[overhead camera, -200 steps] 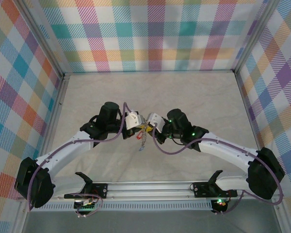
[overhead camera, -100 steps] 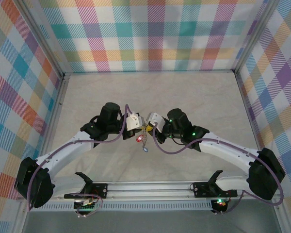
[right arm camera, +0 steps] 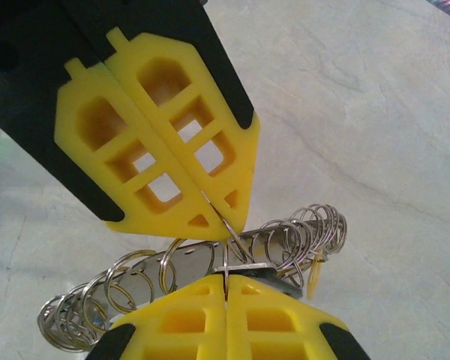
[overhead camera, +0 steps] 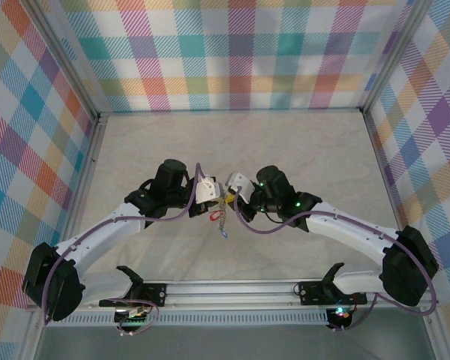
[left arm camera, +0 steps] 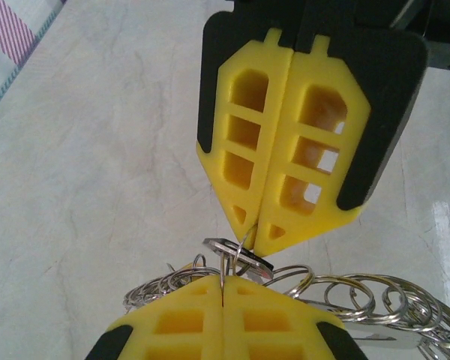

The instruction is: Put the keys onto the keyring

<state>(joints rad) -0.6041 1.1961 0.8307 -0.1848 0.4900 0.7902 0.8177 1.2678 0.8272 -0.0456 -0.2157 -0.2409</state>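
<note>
Silver keyring [left arm camera: 222, 270] x1, clamped by L fingers [left arm camera: 180, 324] + R fingers [right arm camera: 274, 319]; 3 tagged keys [overhead camera: 214, 212] hanging, blue one swung slightly right vs 1 s ago

In your top view the left gripper [overhead camera: 217, 197] and right gripper [overhead camera: 229, 196] meet tip to tip at frame centre, over the table [overhead camera: 307, 142], left one on the left. The keys [overhead camera: 221, 219] hang just below that meeting point. In your left wrist view the right gripper reaches down from top centre and the left rises from the bottom edge. The keyring [left arm camera: 223, 268] runs between their tips, and rings [left arm camera: 360, 296] spread to the lower right.
</note>
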